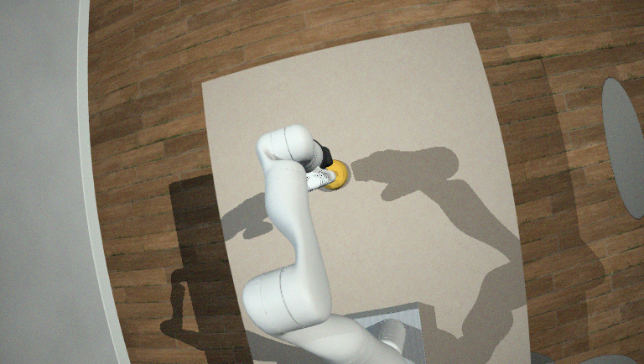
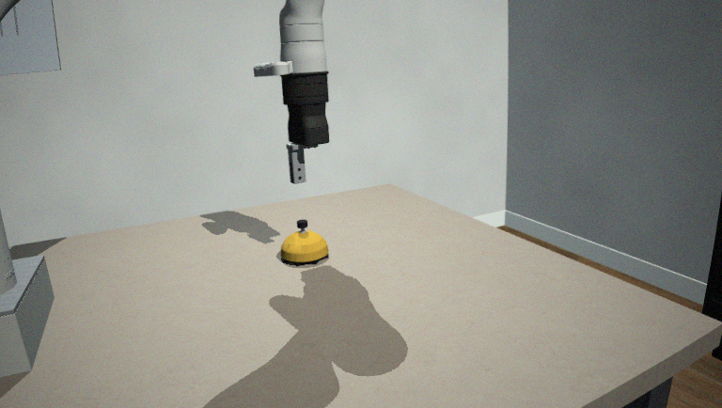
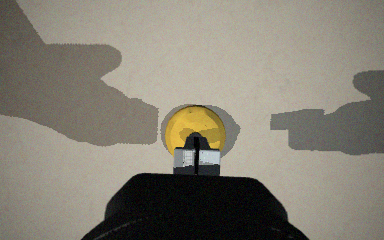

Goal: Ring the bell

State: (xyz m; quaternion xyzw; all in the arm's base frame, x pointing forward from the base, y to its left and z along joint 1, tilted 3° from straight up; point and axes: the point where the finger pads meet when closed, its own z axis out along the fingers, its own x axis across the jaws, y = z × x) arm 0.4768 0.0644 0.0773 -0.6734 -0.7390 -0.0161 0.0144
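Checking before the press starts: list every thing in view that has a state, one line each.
gripper: shut, holding nothing, pointing down in the air above the bell
bell: upright on the table, untouched
button: up, not pressed
table: bears the bell and the arm's base

Beige table [image 2: 478, 297], yellow bell [image 2: 304, 248] resting near its middle, arm shadows
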